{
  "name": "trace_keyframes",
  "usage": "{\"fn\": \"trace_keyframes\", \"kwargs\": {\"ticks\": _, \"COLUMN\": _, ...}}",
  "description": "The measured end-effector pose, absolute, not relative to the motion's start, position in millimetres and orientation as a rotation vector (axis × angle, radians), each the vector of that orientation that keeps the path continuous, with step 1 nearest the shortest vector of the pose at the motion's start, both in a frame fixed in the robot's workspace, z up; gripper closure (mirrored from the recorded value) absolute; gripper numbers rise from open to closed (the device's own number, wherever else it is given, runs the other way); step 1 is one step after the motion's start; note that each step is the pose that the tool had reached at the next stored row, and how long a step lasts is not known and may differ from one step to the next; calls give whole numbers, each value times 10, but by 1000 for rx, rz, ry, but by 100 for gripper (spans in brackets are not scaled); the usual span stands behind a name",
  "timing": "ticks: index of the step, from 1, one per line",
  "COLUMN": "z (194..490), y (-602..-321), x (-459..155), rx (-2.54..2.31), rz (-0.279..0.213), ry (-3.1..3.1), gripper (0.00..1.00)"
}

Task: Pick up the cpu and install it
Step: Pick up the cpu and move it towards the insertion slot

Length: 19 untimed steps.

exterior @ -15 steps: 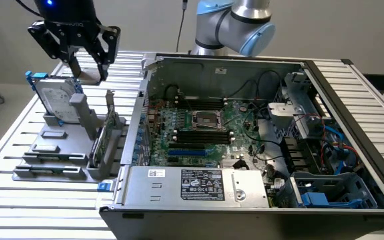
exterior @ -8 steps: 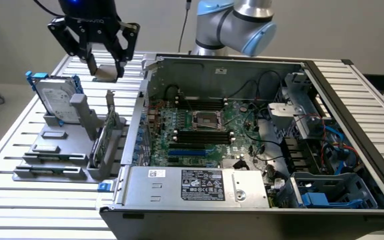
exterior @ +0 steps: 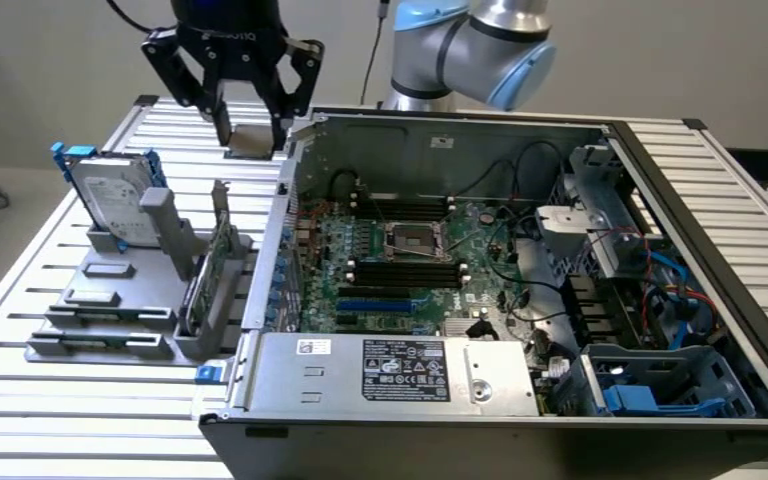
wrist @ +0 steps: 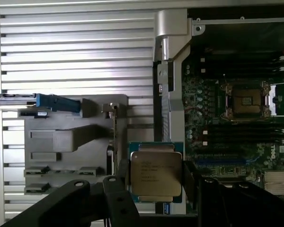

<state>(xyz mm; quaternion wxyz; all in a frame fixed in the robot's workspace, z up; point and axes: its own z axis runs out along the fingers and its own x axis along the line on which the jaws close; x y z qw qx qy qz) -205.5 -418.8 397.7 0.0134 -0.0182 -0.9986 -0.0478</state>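
Wrist view: the claw (wrist: 156,184) grasps the cpu (wrist: 156,174), its dark fingers (wrist: 121,187) pressed against two opposite edges. The chip's silver top faces the camera, and its teal circuit board shows around it. Exterior view: the arm (exterior: 484,50) reaches from behind the open computer case (exterior: 464,122) toward the exterior view's left. The claw points straight down over the slatted counter (exterior: 91,420), beside the case and well apart from the motherboard socket (exterior: 411,238).
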Motion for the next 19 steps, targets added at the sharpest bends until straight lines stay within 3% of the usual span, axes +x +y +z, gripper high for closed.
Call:
{"fn": "trace_keyframes", "kwargs": {"ticks": 11, "z": 3981, "y": -4159, "x": -1555, "rx": -57, "rz": -161, "ry": -3110, "gripper": 45}}
{"fn": "trace_keyframes", "kwargs": {"ticks": 19, "z": 3867, "y": -3973, "x": -1230, "rx": -57, "rz": -161, "ry": -3109, "gripper": 45}}
